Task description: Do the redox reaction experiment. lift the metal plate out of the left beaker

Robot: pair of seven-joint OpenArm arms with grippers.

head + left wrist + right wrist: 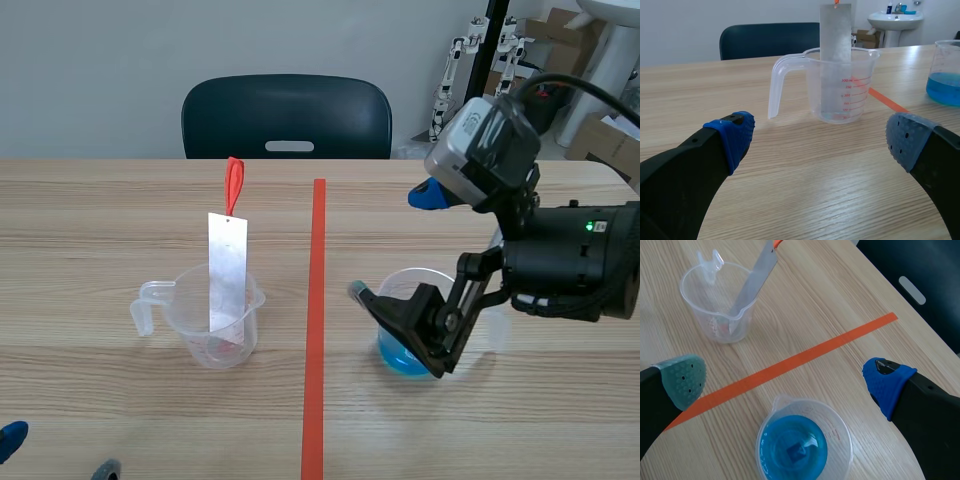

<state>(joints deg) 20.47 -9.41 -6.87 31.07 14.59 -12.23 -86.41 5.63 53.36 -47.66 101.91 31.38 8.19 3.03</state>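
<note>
Low at the near left, I am hovering my left pincer (820, 137), fingers wide apart, facing the left beaker (840, 85), where the metal plate (836, 50) is leaning with its top free above the rim for gripping, while my right pincer (785, 380) is hanging spread over the blue beaker (800, 445).

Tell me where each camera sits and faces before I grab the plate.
Scene view: on the robot's side, facing across the table toward the chair; shows the right gripper above the blue beaker.
Left wrist view: low behind the open left gripper, facing the left beaker and metal plate.
Right wrist view: high, looking down past its open fingers.
All three share both beakers.
</note>
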